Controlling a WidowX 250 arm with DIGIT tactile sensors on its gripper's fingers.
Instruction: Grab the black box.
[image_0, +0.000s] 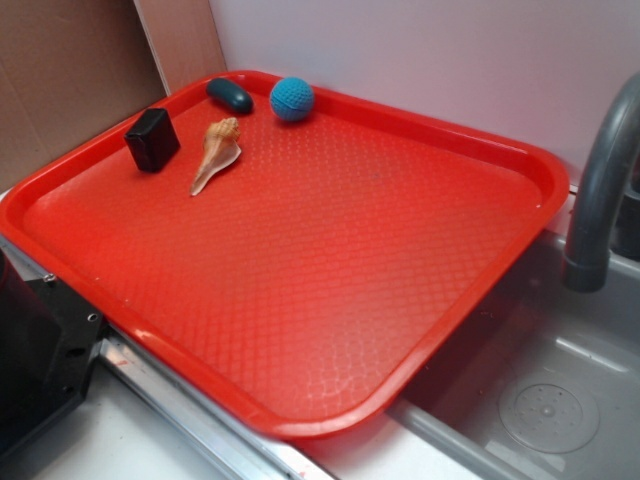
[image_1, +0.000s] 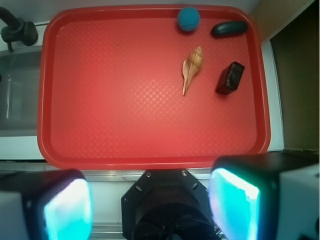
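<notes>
The black box (image_0: 152, 139) is a small matte black cuboid standing on the red tray (image_0: 330, 270) near its far left corner. In the wrist view the black box (image_1: 230, 78) sits at the tray's upper right. My gripper (image_1: 150, 207) hangs high above the robot base, short of the tray's near rim. Its two glowing pads (image_1: 67, 210) stand wide apart with nothing between them. The gripper does not show in the exterior view.
A tan conch shell (image_0: 216, 152) lies just right of the box. A dark teal oval pebble (image_0: 230, 95) and a blue ball (image_0: 291, 99) sit by the tray's far rim. A grey faucet (image_0: 600, 190) and sink (image_0: 540, 400) are to the right. The robot base (image_0: 35, 350) is at lower left.
</notes>
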